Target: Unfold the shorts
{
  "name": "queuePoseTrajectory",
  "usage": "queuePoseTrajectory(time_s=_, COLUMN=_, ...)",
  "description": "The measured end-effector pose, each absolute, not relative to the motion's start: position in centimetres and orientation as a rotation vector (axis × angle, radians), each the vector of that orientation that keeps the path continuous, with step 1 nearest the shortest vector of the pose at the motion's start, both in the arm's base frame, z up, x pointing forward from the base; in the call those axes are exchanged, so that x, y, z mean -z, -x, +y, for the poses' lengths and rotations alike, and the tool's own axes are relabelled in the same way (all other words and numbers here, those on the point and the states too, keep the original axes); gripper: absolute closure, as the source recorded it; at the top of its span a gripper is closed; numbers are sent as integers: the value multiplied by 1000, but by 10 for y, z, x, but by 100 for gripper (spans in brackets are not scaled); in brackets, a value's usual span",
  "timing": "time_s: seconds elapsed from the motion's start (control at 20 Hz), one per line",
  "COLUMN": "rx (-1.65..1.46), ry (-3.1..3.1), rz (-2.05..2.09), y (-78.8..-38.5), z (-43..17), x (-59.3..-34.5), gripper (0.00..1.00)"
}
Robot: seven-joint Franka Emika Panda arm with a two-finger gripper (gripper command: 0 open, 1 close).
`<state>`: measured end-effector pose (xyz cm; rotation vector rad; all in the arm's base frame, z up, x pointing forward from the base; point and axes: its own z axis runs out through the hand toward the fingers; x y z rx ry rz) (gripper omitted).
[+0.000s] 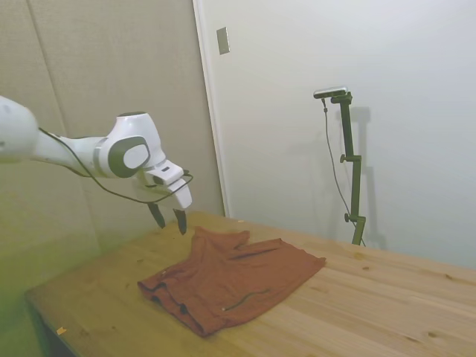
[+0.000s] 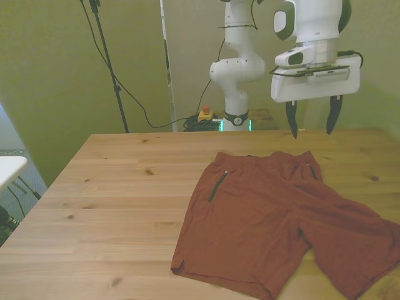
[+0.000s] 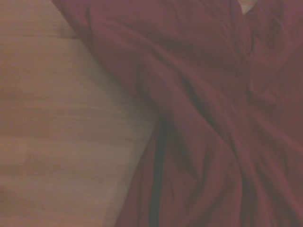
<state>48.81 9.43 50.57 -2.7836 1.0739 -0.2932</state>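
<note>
A: We've got the shorts (image 2: 275, 225) lying spread flat on the wooden table (image 2: 119, 200), rust-red, both legs opened out toward the near edge in the front view. The waistband runs along the far side, and we can see a dark zip pocket on the front view's left hip.

B: And from the side view we see the shorts (image 1: 230, 279) sitting roughly mid-table, with one corner of cloth bunched and slightly raised on the end nearest the arm. The leg on the front view's right runs off toward that corner of the table, reaching the picture's edge.

A: Up close, the wrist view gives us the shorts (image 3: 213, 123) as creased, folded red fabric beside bare wood, blurred though.

B: Now the gripper (image 2: 310, 117). We see it hanging in the air high above the shorts' waistband end, on the front view's right, clear of the cloth.

A: Its two dark fingers (image 2: 292, 120) point straight down, spread wide apart with nothing between them.

B: The side view agrees with us: the gripper (image 1: 169, 216) hovers above the cloth, touching nothing, fingers parted.

A: Behind it in the front view we see the white robot base (image 2: 236, 75) with a cable trailing down to the floor.
</note>
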Motion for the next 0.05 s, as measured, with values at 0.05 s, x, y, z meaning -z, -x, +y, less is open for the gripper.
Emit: queuePoseTrajectory(time_s=0.05, rx=294, ry=2790, rz=1058, y=-471, z=92, x=-505, gripper=0)
